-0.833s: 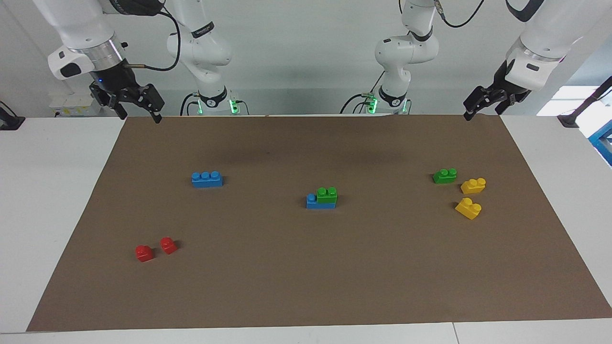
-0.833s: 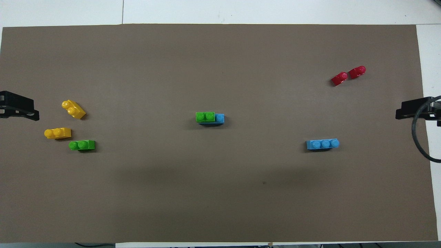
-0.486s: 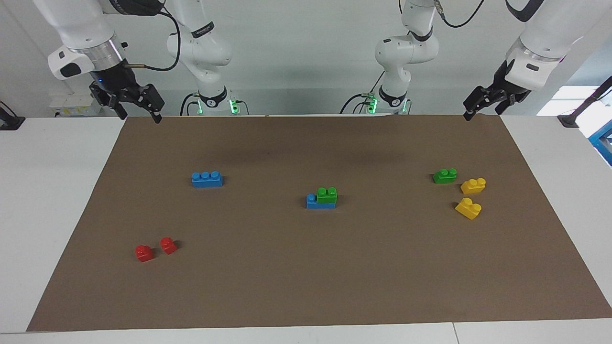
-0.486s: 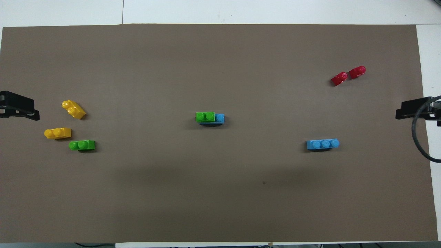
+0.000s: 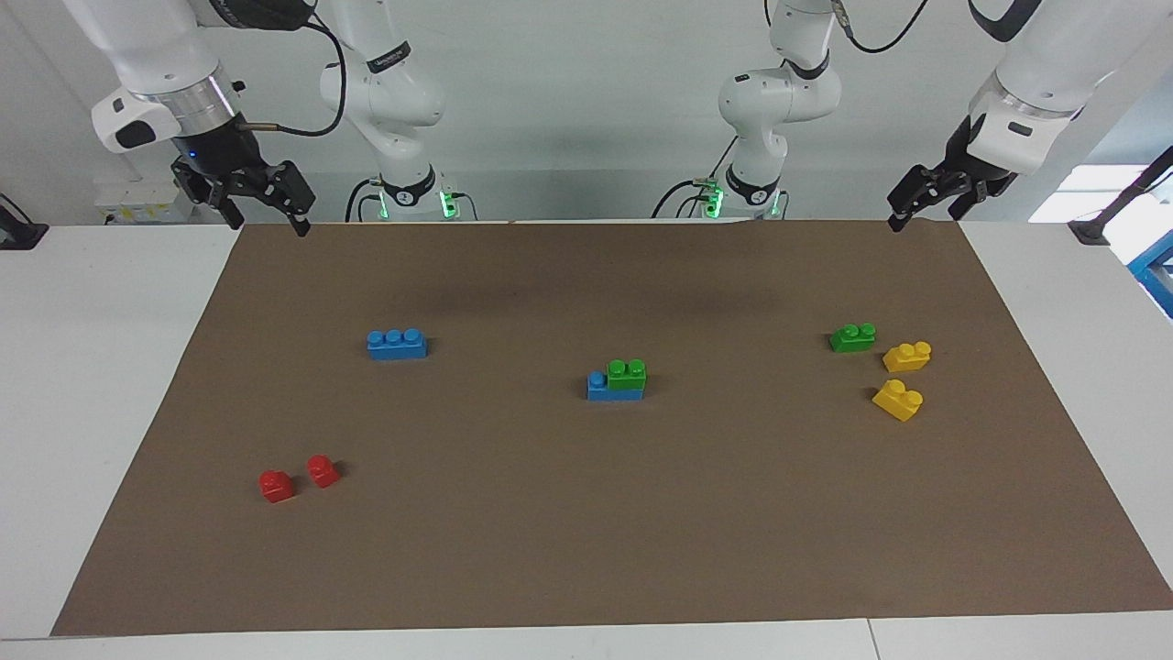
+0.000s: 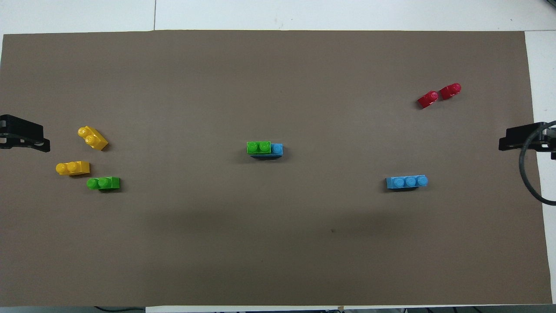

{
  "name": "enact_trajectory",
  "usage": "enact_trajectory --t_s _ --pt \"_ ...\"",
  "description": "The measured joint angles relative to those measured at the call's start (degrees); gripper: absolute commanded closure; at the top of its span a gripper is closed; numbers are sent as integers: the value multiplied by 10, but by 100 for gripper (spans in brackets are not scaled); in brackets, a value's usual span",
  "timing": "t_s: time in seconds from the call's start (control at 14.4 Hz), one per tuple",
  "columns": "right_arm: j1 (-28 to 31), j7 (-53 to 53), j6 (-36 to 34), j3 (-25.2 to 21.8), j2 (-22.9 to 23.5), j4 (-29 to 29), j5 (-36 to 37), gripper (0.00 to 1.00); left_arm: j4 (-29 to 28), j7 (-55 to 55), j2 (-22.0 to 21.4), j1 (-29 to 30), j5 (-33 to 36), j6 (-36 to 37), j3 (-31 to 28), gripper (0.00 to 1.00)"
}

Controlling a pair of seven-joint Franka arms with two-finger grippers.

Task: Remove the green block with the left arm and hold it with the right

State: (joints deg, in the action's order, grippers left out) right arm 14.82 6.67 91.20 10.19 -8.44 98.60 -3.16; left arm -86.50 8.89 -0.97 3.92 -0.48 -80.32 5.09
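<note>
Brown paper mat (image 5: 586, 513) covers a white bench (image 5: 92, 385); no legible writing. Across the facing view: right hand (image 5: 266, 215), released, above the mat's corner; red bricks (image 5: 298, 478); blue brick (image 5: 396, 344); green block (image 5: 627, 373) at mid-mat, stacked on a blue brick (image 5: 600, 389); loose green brick (image 5: 852, 337); yellow bricks (image 5: 903, 376); left hand (image 5: 924, 206), released.

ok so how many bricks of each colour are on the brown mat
blue bricks: 2
green bricks: 2
yellow bricks: 2
red bricks: 2
total: 8
</note>
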Motion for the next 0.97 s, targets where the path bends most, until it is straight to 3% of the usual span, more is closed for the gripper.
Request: enact_trajectory --t_s 0.69,0.97 --pt "1 0 0 -1 0 0 0 0 -4 3 -7 -2 -1 1 1 0" --pt "1 0 0 -1 0 0 0 0 -35 124 -21 -36 -3 1 2 0"
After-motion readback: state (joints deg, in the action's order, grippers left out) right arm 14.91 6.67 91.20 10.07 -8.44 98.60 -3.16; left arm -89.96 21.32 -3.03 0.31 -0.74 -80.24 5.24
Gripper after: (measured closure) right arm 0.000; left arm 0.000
